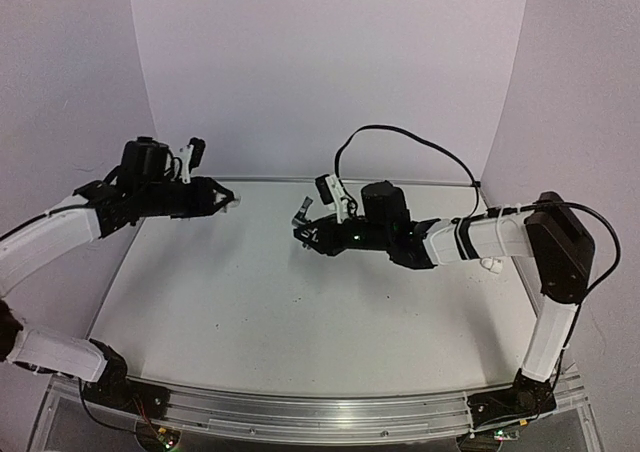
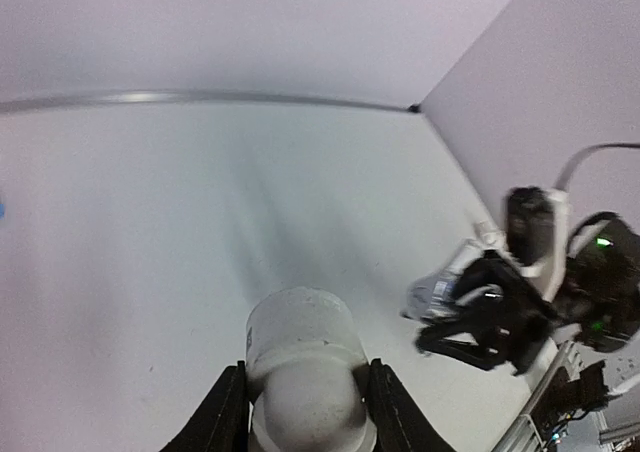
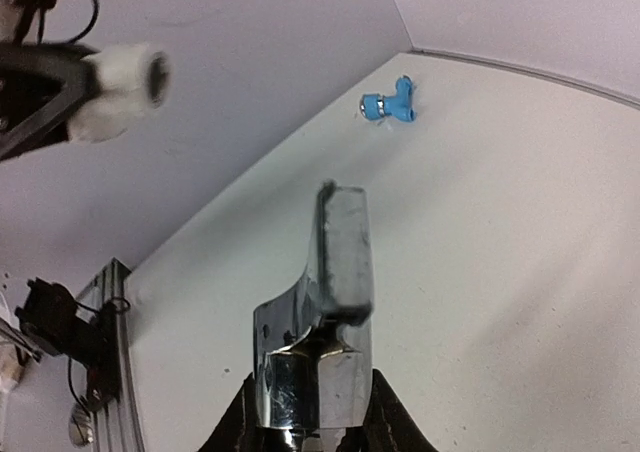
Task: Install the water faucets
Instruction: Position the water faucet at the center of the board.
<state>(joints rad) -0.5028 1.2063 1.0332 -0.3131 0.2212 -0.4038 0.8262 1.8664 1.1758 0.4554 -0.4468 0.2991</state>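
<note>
A shiny silver water faucet point(image 3: 335, 272) stands upright between the fingers of my right gripper point(image 3: 310, 387), which is shut on its base. From above, the silver faucet point(image 1: 302, 212) hangs over the table's middle at the right gripper point(image 1: 304, 228). My left gripper point(image 2: 306, 367) is shut on a white cylindrical pipe fitting point(image 2: 298, 327), held above the table at back left point(image 1: 235, 200). The fitting's open end point(image 3: 125, 84) faces the silver faucet, with a gap between the two. A bright blue water faucet point(image 3: 388, 103) lies alone on the table near the back wall.
The white table point(image 1: 250, 302) is closed in by pale walls at the back and both sides. An aluminium rail point(image 1: 320, 412) runs along the near edge between the arm bases. A black cable point(image 1: 400, 137) loops above the right arm.
</note>
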